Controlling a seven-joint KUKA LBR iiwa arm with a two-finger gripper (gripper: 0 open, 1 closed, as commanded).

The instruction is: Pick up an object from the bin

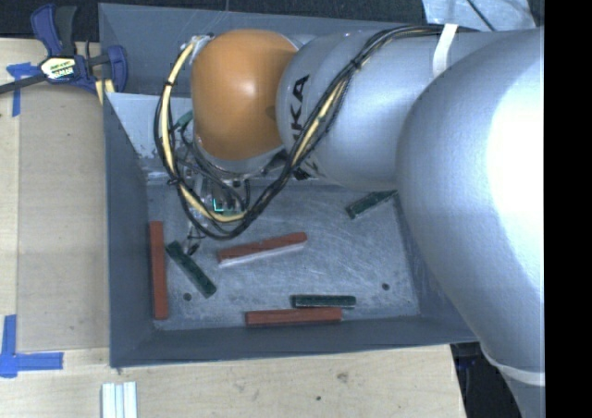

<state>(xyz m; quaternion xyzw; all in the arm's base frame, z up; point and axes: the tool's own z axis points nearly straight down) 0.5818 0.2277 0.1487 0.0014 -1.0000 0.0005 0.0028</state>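
**Count.** Six slim bars are recorded on the floor of the grey bin (125,222): three red-brown and three dark green. All are laid flat and singly.

**Red-brown bars.**
- The left red-brown bar (158,270) is laid along the left wall, with its long axis running near to far.
- The middle red-brown bar (262,250) is laid at the centre, running left to right, with its right end turned slightly to the far side.
- The near red-brown bar (293,316) is laid along the near wall, running left to right.

**Dark green bars.**
- The left dark green bar (191,270) is found just right of the left red-brown bar. Its long axis runs on a diagonal from far-left to near-right.
- The near dark green bar (324,301) is laid parallel to the near red-brown bar, just beyond it.
- The right dark green bar (371,203) is found at the right, beside the arm (398,120), with its right end angled to the far side.

**Gripper.** The gripper (197,237) is seen below the orange cover (236,92) and the looped cables (172,120). It is placed over the far-left end of the left dark green bar. Contact with that bar cannot be established. Whether the pincer is spread or closed cannot be determined, as it is masked by the wrist.

**Writing.** Dark lettering is noted on the arm beside the orange cover, partly crossed by cables. The letters "KA" can be read.
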